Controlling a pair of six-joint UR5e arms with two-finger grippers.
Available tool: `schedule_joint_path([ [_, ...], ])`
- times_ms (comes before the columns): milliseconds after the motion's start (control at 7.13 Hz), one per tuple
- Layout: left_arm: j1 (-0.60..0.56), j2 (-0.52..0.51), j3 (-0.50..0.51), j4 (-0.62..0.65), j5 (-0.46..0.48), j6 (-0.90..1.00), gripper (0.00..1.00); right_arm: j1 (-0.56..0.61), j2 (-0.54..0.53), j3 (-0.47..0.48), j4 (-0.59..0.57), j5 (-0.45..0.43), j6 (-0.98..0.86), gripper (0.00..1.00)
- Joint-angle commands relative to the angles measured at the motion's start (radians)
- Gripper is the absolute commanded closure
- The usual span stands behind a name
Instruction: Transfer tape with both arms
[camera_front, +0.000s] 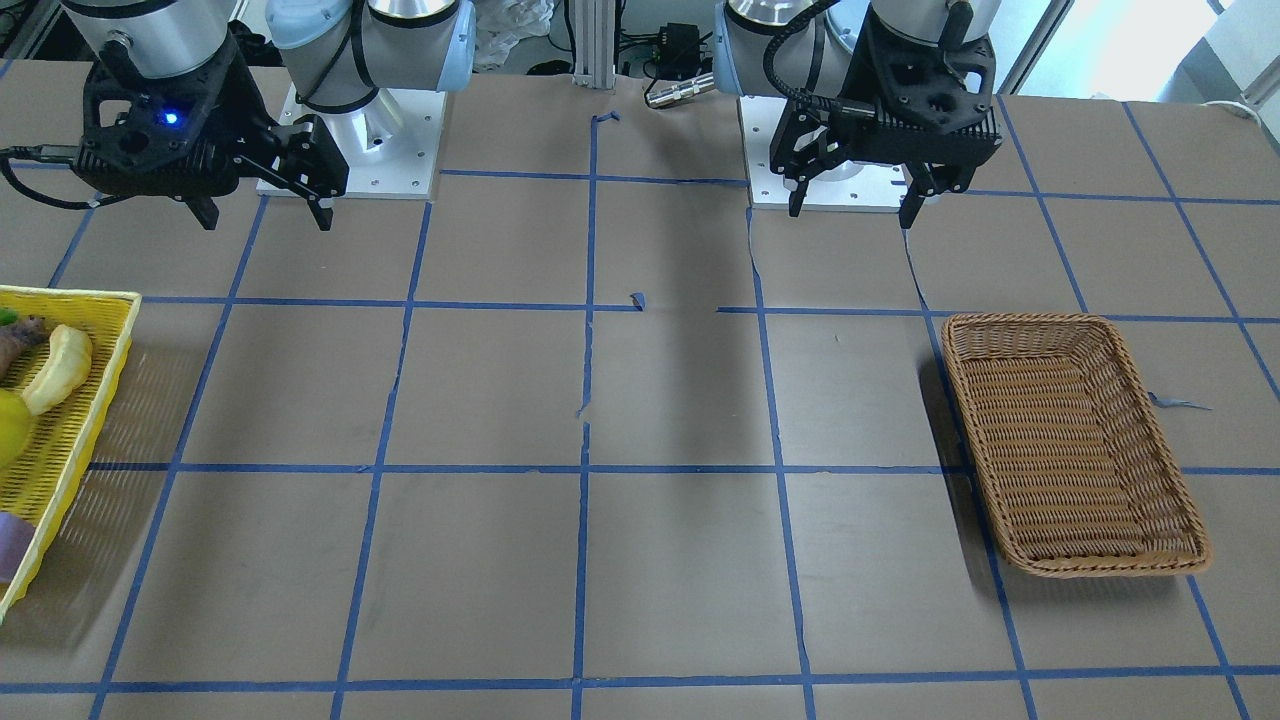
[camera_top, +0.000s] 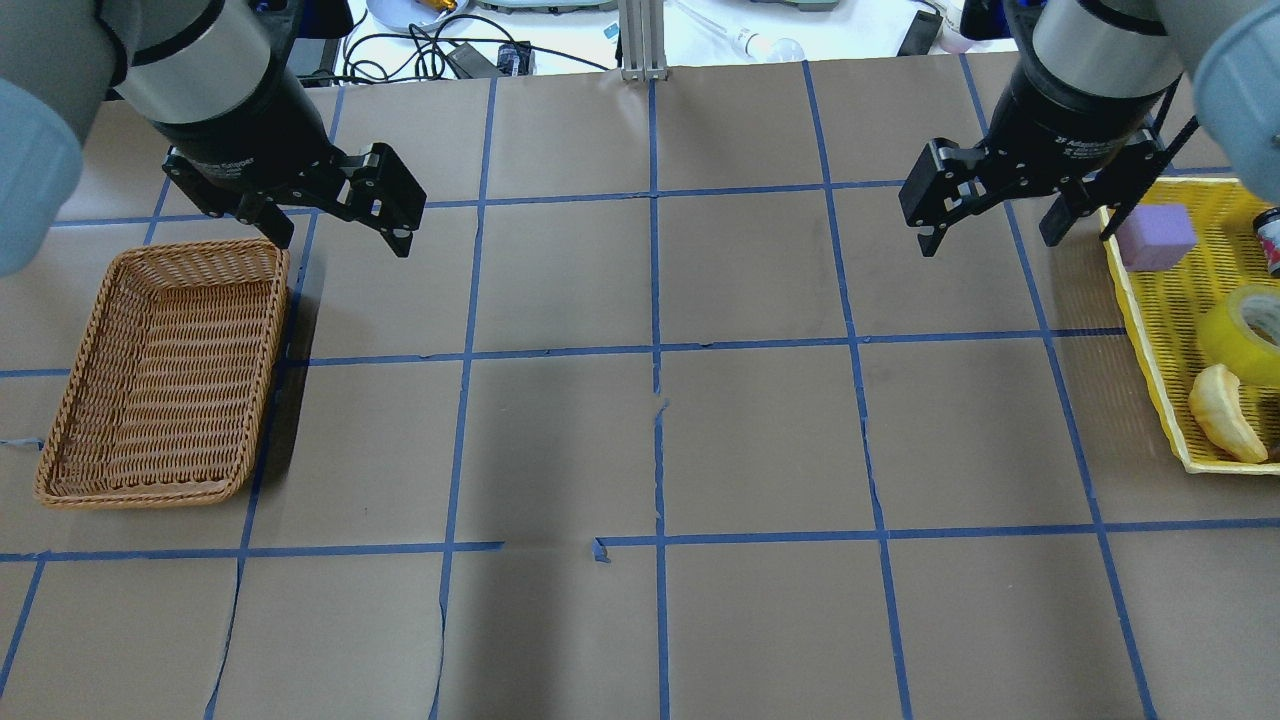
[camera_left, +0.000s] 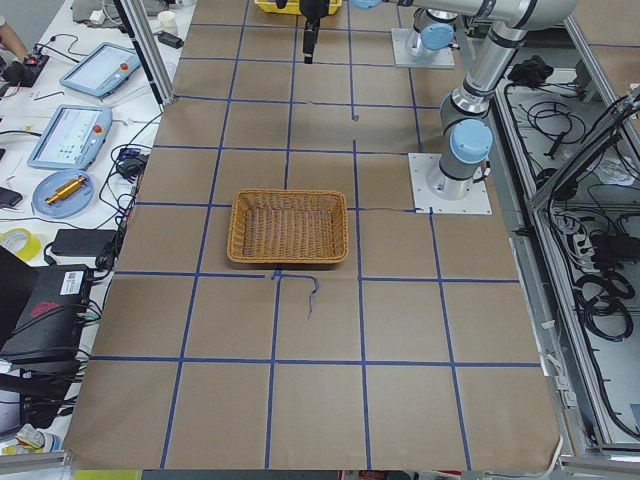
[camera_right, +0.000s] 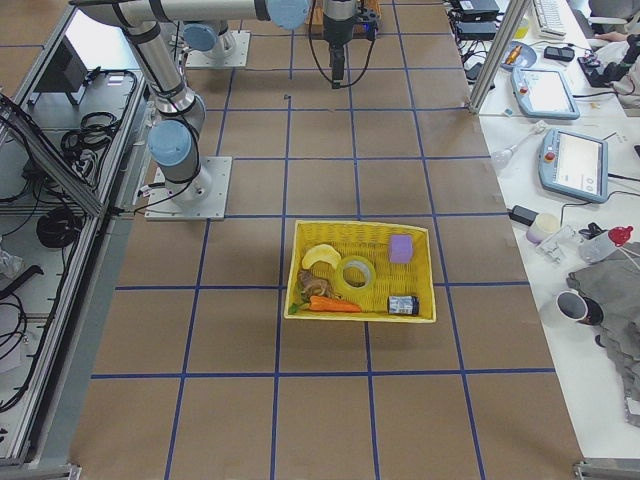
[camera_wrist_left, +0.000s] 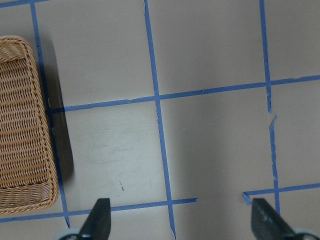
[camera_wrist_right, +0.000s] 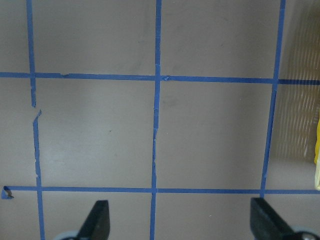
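Finds the tape (camera_top: 1225, 340) (camera_right: 343, 275) lying flat, hole upward, inside the yellow basket (camera_top: 1165, 300) (camera_right: 360, 318) at the right end of the tabletop (camera_top: 760, 430), well apart from both claws. Sits there between a purple block (camera_top: 1155, 237) and a pale banana-shaped piece (camera_top: 1222, 412), just beside the latter, with a carrot (camera_right: 335, 305) and a small dark can (camera_right: 403, 305) in the same basket. Shows the right claw (camera_top: 988, 240) (camera_front: 267, 222) (camera_wrist_right: 180, 217) hanging above bare brown paper and blue grid lines, near the yellow basket's inner wall but not over it. Spreads its jaws wide, with nothing between them but tabletop in the wrist view. Shows the left claw (camera_top: 340, 238) (camera_front: 852, 215) (camera_wrist_left: 181, 217) at the other side, likewise above the tabletop, just beside a corner of the brown wicker basket (camera_top: 165, 370) (camera_front: 1070, 440) (camera_wrist_left: 20, 125). Gapes just as wide, gripping nothing, one fingertip close to the wicker rim in the overhead view. Leaves the wicker basket with only its woven floor on show. Catches only a sliver of the tape (camera_front: 8, 428) at the frame's edge in the front-facing view.
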Motion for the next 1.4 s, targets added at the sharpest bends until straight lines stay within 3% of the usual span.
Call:
schedule_joint_path([
  [0,0.0,0.0,0.0,0.0,0.0,0.001,0.0,0.001,0.007,-0.012,0.011,-0.002,0.001,0.0],
  [280,0.0,0.0,0.0,0.001,0.0,-0.001,0.0,-0.008,0.007,-0.02,0.046,0.03,0.001,0.0],
  [1262,0.0,-0.001,0.0,0.001,-0.003,-0.001,0.0,-0.002,0.01,-0.006,0.052,-0.012,0.001,0.0],
])
